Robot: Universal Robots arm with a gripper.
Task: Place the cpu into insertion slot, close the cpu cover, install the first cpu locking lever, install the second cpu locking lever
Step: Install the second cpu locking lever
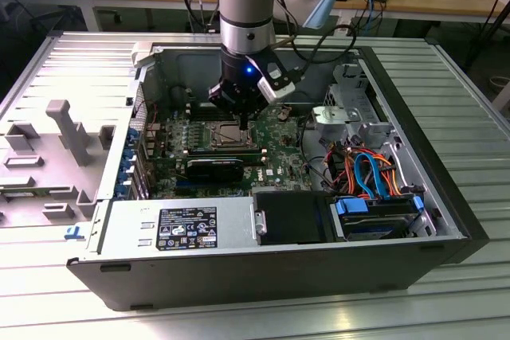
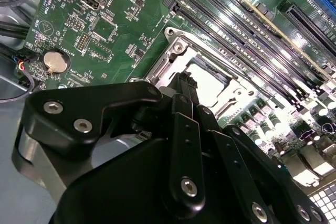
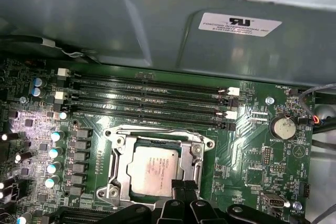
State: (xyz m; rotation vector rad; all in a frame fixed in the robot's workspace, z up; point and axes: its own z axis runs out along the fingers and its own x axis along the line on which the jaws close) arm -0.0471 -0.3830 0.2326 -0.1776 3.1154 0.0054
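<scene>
The cpu (image 3: 156,169), a flat silver square, lies in the insertion slot (image 3: 157,166) on the green board. The cpu cover (image 3: 118,163), a silver frame, lies flat around it, and the chip shows through its window. The cpu (image 2: 208,80) and the cover's rim (image 2: 178,48) also show in the second wrist view. My gripper (image 3: 182,186) hovers at the socket's edge with its black fingertips pressed together and nothing visible between them. In the exterior view the gripper (image 1: 241,121) hangs just over the insertion slot (image 1: 217,134) inside the open computer case. I cannot make out the locking levers.
Long black memory slots (image 3: 147,98) run beside the socket, and a coin battery (image 3: 284,127) sits on the board. The case also holds a black card (image 1: 215,169), a power supply (image 1: 175,228) and a drive cage with blue and orange cables (image 1: 370,173). A grey case wall (image 3: 157,30) rises behind the board.
</scene>
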